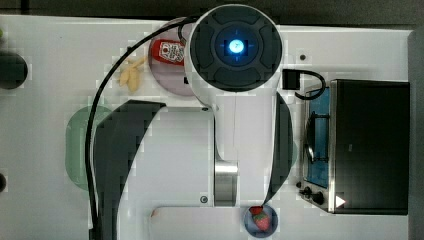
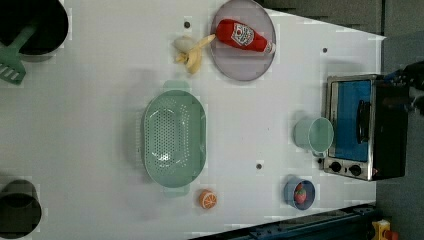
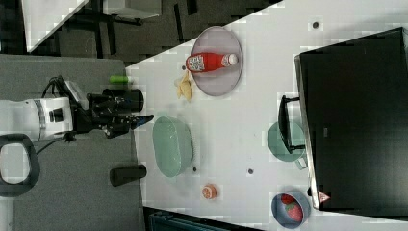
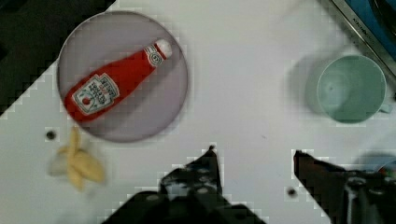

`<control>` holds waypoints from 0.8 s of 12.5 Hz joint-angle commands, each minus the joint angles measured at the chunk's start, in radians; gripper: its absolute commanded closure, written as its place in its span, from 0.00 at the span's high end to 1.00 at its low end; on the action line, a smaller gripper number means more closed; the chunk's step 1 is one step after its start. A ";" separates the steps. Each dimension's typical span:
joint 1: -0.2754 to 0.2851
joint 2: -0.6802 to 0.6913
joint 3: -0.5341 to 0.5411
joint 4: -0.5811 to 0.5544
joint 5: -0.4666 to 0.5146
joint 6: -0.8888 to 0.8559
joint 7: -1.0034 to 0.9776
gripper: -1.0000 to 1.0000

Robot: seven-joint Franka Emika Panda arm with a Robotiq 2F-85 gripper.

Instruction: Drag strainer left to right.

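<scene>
Clearly the gripper (image 4: 254,161) hangs open above the white tabletop (image 2: 100,100), its dark fingers (image 4: 208,170) spread apart, holding and touching nothing. Out in the middle of the tabletop, well away from every edge, sits the strainer (image 2: 174,137), an oblong mint-green plastic colander with rounded corners and a floor dotted with small holes. Nearer the far edge, a glossy red ketchup bottle (image 4: 114,81) lies on a round grey plate (image 4: 159,116); its white label is too small to read.
</scene>
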State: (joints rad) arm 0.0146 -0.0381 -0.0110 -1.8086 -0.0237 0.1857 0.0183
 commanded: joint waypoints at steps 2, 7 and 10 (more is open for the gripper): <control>-0.022 -0.552 -0.023 -0.295 -0.013 -0.246 0.163 0.91; 0.009 -0.516 0.066 -0.295 0.000 -0.153 0.164 1.00; 0.032 -0.438 0.210 -0.295 0.000 -0.064 0.168 1.00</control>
State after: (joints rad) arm 0.0226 -0.5571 0.1437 -2.0332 -0.0362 0.1536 0.1263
